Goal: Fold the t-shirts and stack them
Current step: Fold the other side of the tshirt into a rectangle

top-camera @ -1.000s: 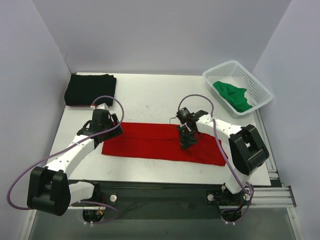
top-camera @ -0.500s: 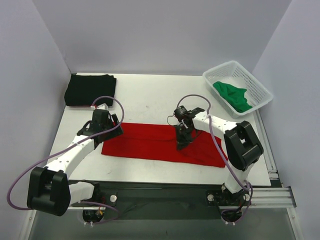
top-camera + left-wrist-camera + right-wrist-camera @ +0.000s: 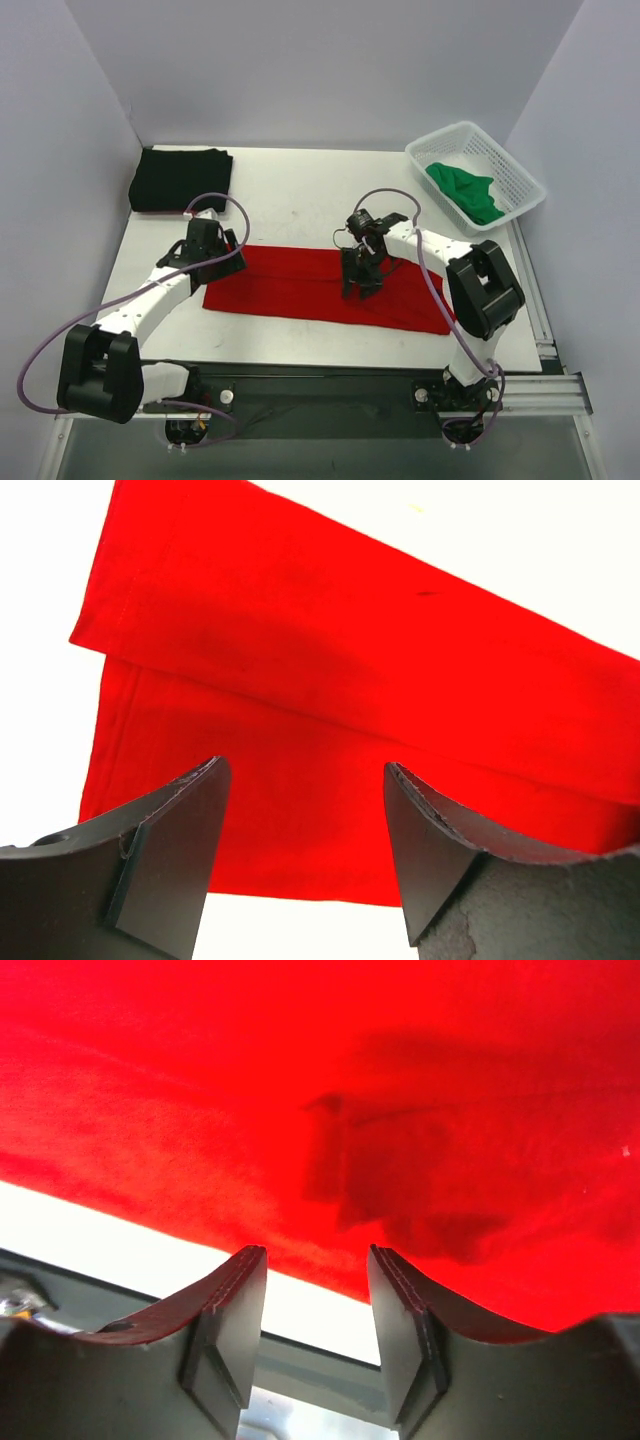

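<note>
Red t-shirt (image 3: pixel 300 285) lay on the surface (image 3: pixel 290 200) as a long folded strip, near-centre, between both arms. Black t-shirt (image 3: pixel 180 178) sat folded in the far-left corner, likely the stack spot. Green t-shirt (image 3: pixel 465 190) waited crumpled in the white mesh basket (image 3: pixel 515 170) at far right. Left jaws stood wide apart and empty over the strip's left end, probably staged to take that end for the cross fold. Right jaws were parted, nothing between them, low over the near hem. Versus a second earlier: right wrist had slid left toward the strip's middle and its jaws had let go; left arm and shirts unchanged
</note>
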